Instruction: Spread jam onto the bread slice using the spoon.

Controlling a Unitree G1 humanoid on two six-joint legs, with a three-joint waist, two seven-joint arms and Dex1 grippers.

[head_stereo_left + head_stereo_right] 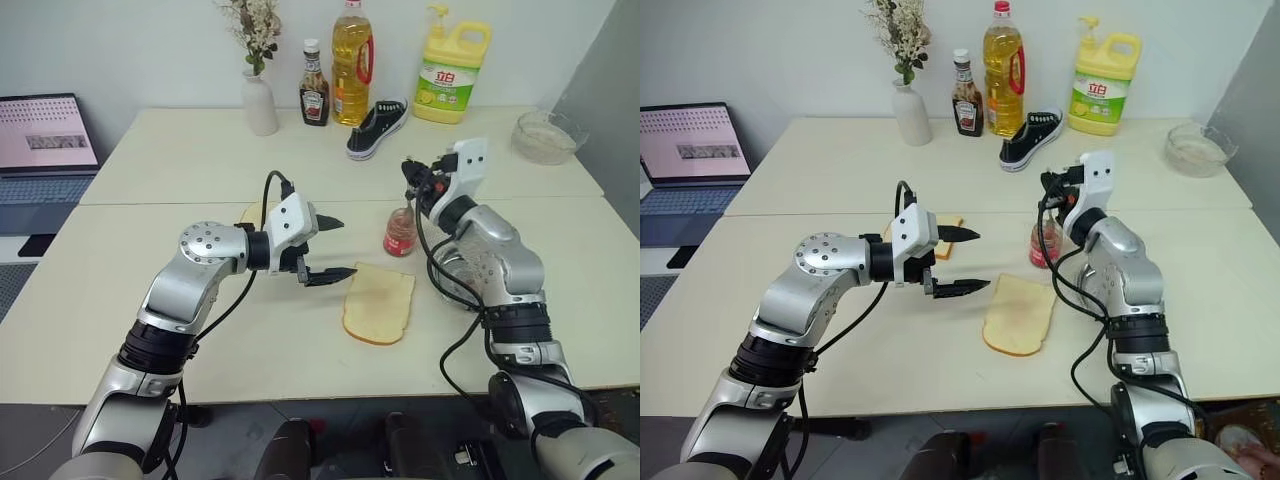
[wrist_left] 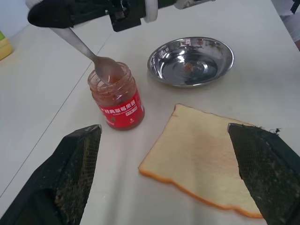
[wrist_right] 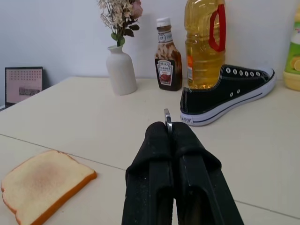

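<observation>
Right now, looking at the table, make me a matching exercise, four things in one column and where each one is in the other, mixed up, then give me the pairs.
Things:
1. spoon
2. bread slice
3. round steel dish
4. black sneaker

Places:
A. lying flat on the table beside the jam jar
B. at the back of the table, next to the oil bottle
C. bowl dipped into the open jam jar, handle in the right gripper
D. on the table beyond the bread slice, apart from it

Pairs: 1-C, 2-A, 3-D, 4-B
</observation>
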